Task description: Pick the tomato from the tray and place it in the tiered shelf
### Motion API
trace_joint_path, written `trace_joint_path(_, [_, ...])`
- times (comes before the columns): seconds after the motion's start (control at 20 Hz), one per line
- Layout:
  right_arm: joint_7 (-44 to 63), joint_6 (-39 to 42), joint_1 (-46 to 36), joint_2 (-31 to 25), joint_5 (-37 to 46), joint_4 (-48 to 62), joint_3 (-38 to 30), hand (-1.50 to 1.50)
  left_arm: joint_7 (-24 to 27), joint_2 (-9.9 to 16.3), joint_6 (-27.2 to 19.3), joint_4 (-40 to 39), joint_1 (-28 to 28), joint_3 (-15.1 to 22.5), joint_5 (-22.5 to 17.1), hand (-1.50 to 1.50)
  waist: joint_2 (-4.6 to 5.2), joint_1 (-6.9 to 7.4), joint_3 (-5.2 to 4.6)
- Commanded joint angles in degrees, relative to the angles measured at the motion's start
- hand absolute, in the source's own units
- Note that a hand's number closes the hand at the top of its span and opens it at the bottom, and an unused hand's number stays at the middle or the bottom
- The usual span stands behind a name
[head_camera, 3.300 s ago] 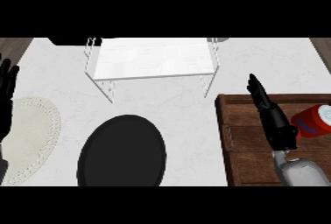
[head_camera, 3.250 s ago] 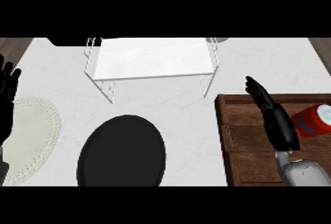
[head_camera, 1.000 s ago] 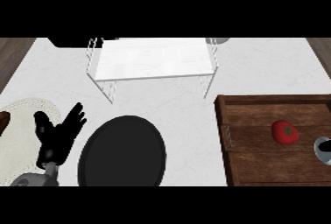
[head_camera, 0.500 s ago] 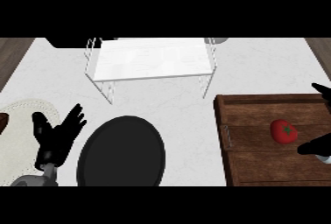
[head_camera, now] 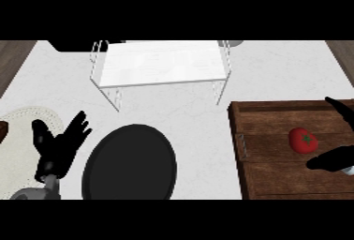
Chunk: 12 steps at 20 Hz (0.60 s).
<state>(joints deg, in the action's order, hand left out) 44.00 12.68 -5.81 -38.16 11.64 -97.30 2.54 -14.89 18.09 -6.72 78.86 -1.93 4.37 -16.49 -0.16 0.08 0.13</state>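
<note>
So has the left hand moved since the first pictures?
Yes. The left hand has come in from the counter's left edge toward the black plate and now sits just left of it, fingers spread.

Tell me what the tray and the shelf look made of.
Tray: looks like dark brown wood, matte, with plank seams and grain showing. Shelf: thin white legs and rails, probably painted metal wire, under a flat white top with a slight sheen; metal or plastic, hard to say.

Tray (head_camera: 269, 173) dark planked wood; tomato (head_camera: 303, 139) glossy; tiered shelf (head_camera: 162, 63) white wire metal; plate (head_camera: 129, 164) matt black.
</note>
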Motion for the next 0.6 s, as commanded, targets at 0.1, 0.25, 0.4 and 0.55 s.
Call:
trace_joint_path(0.1, [0.41,-0.07,-1.33,6.04,6.53,2.09,-0.12,-1.50,-0.05,-1.95,1.98,-2.72,-0.54,-1.74,1.49,0.00,0.15,-0.03,-0.13])
trace_joint_path(0.25, [-2.71,-1.20,-3.12,8.02,10.96,8.67,1.75,-1.50,-0.02,-0.17,4.13,-0.31,1.67,-3.16,0.92,0.00,0.18,0.29,-0.12])
trace_joint_path(0.4, [-4.06,-0.09,-0.03,7.51,12.77,6.88,-0.80,-1.50,-0.64,-3.48,1.67,-1.23,0.22,-2.57,3.14,0.00,0.15,-0.04,-0.13])
trace_joint_path(0.55, [-5.37,-0.90,-2.47,8.27,16.65,11.19,-0.41,-1.50,1.24,-3.29,2.92,-2.85,0.11,-3.24,4.15,0.00,0.17,0.06,-0.13])
